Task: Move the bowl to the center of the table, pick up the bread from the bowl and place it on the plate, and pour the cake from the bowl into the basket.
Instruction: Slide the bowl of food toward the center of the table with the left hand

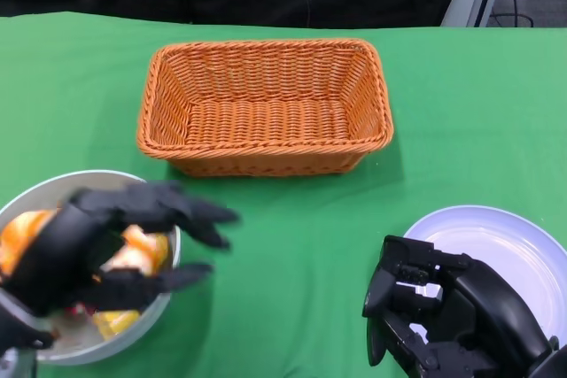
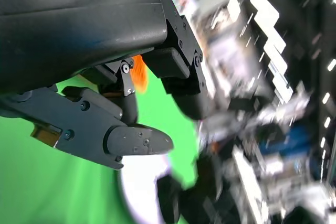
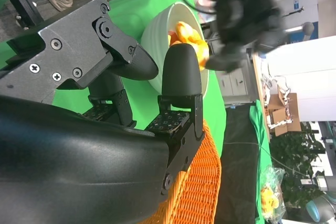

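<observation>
The left hand hangs over the bowl with its fingers spread apart, holding nothing. The bowl sits at the near left of the green table, with orange food inside. The right hand is empty, fingers loosely bent, beside the plate. The basket sits farther back.
</observation>
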`<action>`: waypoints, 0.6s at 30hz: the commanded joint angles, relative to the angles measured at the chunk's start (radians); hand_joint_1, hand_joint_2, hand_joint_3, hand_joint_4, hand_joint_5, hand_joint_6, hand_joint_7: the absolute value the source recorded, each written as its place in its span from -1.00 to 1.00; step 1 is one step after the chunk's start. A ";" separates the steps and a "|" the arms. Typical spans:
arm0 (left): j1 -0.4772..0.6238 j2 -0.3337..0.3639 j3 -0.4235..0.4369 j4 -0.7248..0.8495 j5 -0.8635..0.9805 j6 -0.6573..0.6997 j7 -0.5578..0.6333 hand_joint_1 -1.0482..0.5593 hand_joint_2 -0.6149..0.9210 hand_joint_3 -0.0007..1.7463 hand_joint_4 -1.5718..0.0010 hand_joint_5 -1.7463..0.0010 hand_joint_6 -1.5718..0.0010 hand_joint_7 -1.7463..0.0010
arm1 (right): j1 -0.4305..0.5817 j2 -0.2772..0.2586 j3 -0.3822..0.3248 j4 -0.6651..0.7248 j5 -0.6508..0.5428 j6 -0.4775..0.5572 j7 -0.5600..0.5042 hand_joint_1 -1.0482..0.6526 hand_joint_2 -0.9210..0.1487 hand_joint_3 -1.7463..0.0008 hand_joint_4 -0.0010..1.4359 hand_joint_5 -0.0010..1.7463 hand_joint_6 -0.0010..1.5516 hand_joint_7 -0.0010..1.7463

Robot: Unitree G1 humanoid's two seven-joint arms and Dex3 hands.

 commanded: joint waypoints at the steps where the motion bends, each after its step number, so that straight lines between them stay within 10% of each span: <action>1: 0.001 0.015 0.066 -0.022 -0.055 0.008 0.038 -0.31 1.00 -0.81 0.28 0.79 0.22 0.99 | -0.008 0.003 0.000 0.011 0.005 -0.014 0.001 0.12 -0.28 -0.41 -0.02 0.99 -0.13 0.68; 12: -0.158 0.122 0.349 0.322 0.038 -0.106 0.270 -0.45 1.00 -0.66 0.37 0.93 0.33 1.00 | -0.018 0.007 0.006 0.019 -0.008 -0.001 -0.015 0.12 -0.27 -0.42 -0.01 0.98 -0.12 0.68; 18: -0.198 0.149 0.388 0.462 0.091 0.078 0.477 -0.48 1.00 -0.40 0.37 0.96 0.39 0.99 | -0.021 0.018 0.010 0.027 -0.010 -0.004 -0.018 0.13 -0.22 -0.46 -0.02 0.99 -0.13 0.69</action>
